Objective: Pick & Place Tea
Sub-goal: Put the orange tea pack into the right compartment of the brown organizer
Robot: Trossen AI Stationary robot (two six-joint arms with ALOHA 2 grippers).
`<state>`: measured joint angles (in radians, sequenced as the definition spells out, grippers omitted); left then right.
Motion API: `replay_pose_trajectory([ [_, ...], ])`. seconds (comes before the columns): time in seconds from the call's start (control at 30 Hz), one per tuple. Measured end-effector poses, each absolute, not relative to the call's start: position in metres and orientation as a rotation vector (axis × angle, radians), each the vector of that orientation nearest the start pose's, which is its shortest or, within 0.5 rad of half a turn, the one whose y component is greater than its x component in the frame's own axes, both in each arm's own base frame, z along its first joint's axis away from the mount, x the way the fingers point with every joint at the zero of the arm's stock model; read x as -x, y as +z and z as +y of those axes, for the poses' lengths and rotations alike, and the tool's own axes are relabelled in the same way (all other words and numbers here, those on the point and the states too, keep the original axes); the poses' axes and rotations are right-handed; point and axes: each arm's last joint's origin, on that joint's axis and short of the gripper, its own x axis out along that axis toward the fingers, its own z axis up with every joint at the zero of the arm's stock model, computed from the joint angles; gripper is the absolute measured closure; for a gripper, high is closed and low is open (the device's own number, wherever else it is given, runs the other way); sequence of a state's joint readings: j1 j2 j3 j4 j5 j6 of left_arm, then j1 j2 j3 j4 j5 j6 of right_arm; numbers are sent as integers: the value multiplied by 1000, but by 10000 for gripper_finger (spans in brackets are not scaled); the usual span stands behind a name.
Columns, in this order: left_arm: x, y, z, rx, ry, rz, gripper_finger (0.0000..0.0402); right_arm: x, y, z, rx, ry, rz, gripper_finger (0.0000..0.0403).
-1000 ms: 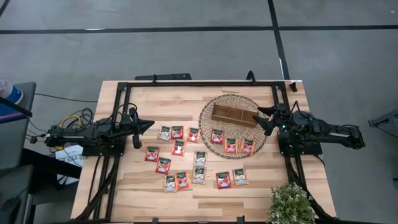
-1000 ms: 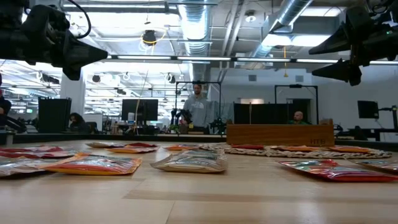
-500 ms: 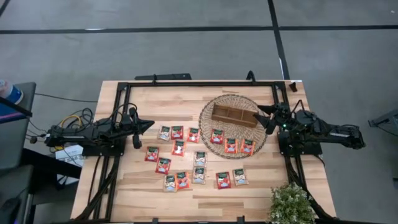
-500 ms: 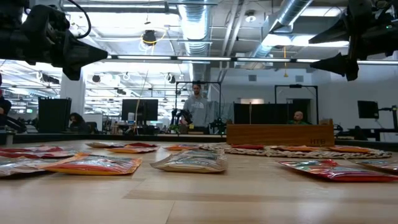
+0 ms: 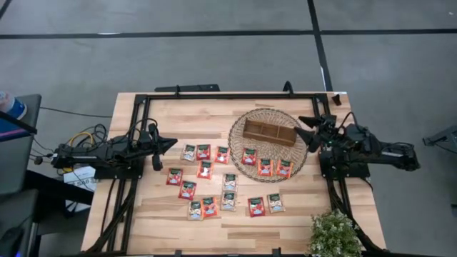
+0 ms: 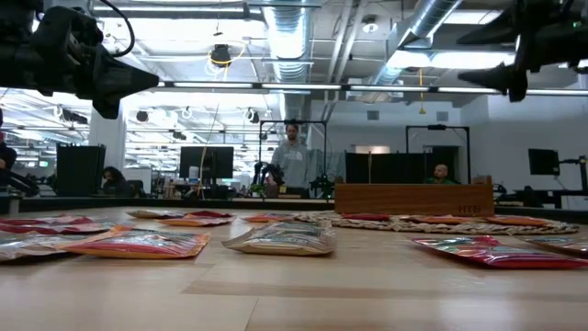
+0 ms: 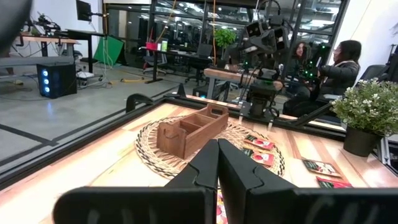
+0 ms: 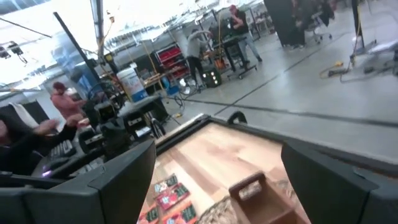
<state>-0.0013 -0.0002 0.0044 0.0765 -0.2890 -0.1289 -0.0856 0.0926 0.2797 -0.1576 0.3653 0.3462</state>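
Several red and pale tea sachets (image 5: 204, 169) lie flat on the wooden table, and three more (image 5: 265, 166) lie on the round wicker mat (image 5: 246, 120). The oblong wooden tray (image 5: 270, 132) stands on that mat. My left gripper (image 5: 171, 143) hovers shut at the table's left, left of the sachets; its fingers (image 7: 217, 155) point toward the tray (image 7: 189, 127). My right gripper (image 5: 300, 128) hangs open high above the mat's right edge, beside the tray's right end; its wrist view looks over the tray (image 8: 255, 186) and sachets (image 8: 168, 196).
A black metal frame (image 5: 228, 96) runs round the table top. A potted plant (image 5: 334, 234) stands at the near right corner. Bare wood lies along the far edge and the near edge. People sit and stand in the room beyond (image 6: 292, 156).
My right gripper has risen and swung a little toward the table's far edge, still open above the mat's right side. The left arm, the sachets and the tray have kept still.
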Motion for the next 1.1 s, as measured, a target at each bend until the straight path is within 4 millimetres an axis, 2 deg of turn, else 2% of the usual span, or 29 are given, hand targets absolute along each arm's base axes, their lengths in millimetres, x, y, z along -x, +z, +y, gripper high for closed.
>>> replay_pose_trajectory([
  [0.13, -96, 172, 8, 143, 282, -99, 402, -78, 258, -17, -298, -450, -60, 61],
  [0.27, -96, 172, 8, 164, 281, -102, 402, -84, 273, -18, -272, -475, 101, 61],
  [0.43, -96, 172, 8, 207, 274, -108, 402, -99, 279, -19, -285, -515, 355, 61],
  [0.63, -96, 172, 8, 210, 274, -108, 401, -114, 293, -19, -281, -519, 571, 61],
  [0.9, -96, 172, 8, 209, 274, -108, 401, -124, 314, -15, -289, -453, 717, 61],
  [1.1, -96, 172, 8, 206, 274, -108, 402, -132, 321, -7, -238, -376, 708, 61],
])
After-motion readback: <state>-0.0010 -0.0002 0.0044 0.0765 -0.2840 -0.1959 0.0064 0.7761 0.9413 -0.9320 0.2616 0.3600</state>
